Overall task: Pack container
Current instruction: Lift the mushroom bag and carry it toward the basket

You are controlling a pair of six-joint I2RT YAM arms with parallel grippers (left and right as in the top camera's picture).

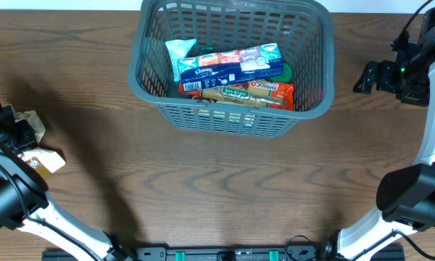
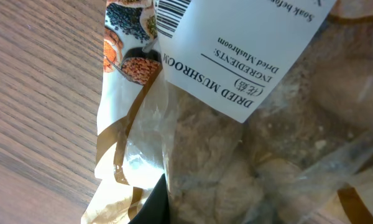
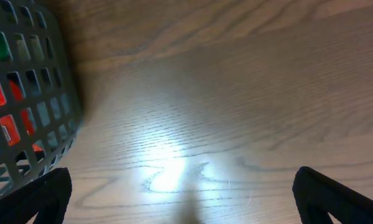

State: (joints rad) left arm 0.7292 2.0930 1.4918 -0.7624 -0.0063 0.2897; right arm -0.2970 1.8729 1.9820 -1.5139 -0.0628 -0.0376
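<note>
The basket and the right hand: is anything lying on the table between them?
No. Overhead, only bare wooden table lies between the basket and the right hand; its wrist view agrees.

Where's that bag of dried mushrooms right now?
The dried mushroom bag is at the far left edge of the table in the overhead view, at the left gripper, away from the container at top centre.

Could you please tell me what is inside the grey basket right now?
The basket holds a blue tissue pack, a pale pouch and an orange packet. Something green lying beneath them is partly covered.
</note>
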